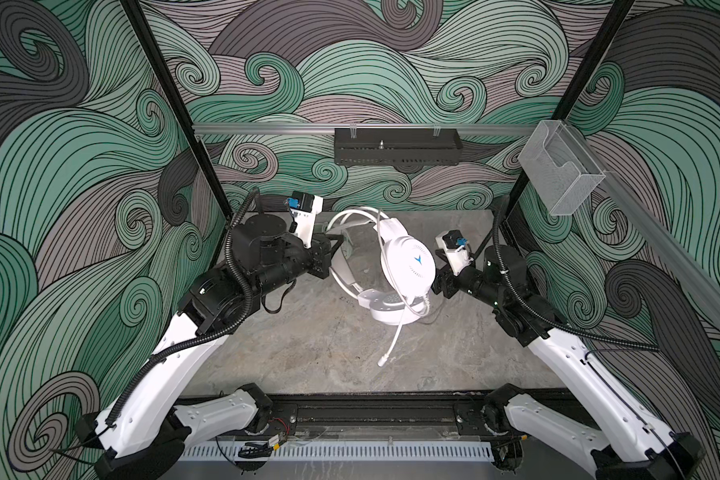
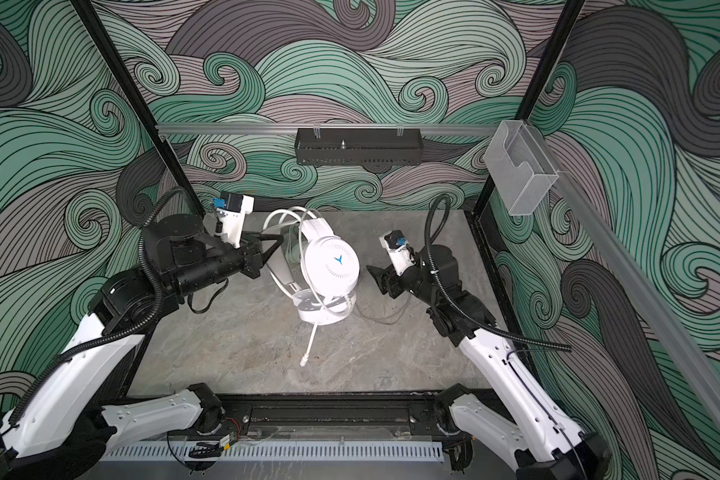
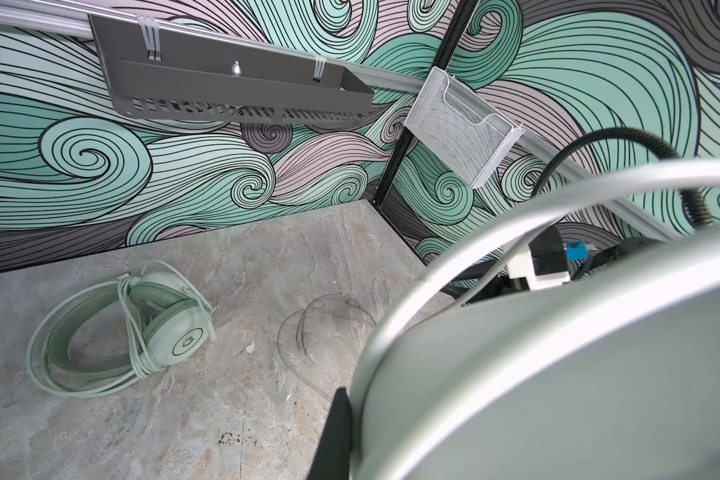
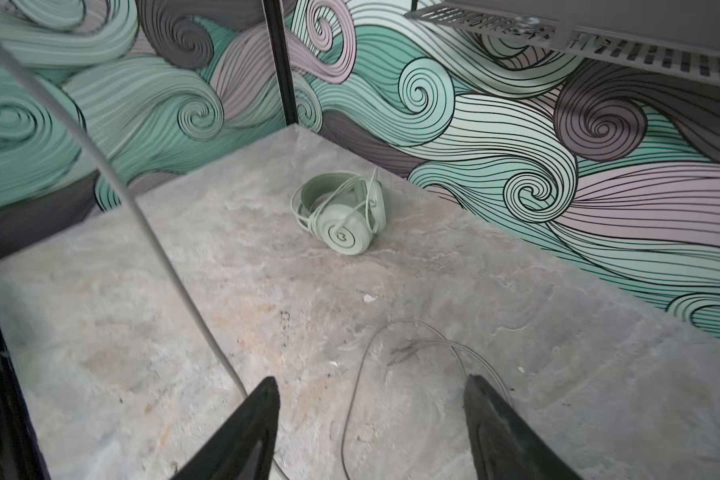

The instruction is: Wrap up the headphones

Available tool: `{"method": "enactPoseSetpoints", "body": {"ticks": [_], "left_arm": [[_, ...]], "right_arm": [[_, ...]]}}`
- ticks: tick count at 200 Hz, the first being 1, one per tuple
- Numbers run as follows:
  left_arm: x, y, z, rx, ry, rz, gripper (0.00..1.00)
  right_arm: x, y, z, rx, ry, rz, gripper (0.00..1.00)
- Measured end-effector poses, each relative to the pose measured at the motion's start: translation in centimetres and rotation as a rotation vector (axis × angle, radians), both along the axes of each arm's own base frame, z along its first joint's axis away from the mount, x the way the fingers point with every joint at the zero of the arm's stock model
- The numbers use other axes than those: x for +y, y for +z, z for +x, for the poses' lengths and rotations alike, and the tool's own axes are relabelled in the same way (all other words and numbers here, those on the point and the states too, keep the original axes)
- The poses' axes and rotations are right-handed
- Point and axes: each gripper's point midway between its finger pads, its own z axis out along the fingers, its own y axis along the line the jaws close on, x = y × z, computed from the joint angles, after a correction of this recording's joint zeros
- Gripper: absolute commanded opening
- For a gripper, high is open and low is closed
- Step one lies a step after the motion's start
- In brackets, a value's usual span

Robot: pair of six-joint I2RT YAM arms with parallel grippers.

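One white blue-arrowed plastic headset (image 1: 408,266), held up — left hand (image 1: 336,244) clamped on its headband. Right hand (image 4: 371,379) wide open, empty; best take the dangling white cable (image 1: 396,332) low and wind taut.

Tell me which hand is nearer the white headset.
Left. The left hand is shut on the white headset at its headband. The right hand stands open on the headset's other side, close but apart from it, holding nothing.

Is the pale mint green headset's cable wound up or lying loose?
Wound up: in both wrist views the pale mint green over-ear headset lies with its cable looped around its earcups and along its headband.
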Motion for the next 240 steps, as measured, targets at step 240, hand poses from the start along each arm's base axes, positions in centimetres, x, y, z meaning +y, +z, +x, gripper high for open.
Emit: {"method": "enactPoseSetpoints", "body": {"ticks": [240], "left_arm": [[-0.7,2.8,0.5,0.084,0.026,-0.118,0.00]], "right_arm": [[10.2,-9.5,0.1,0.251,0.317,0.176,0.72]]}}
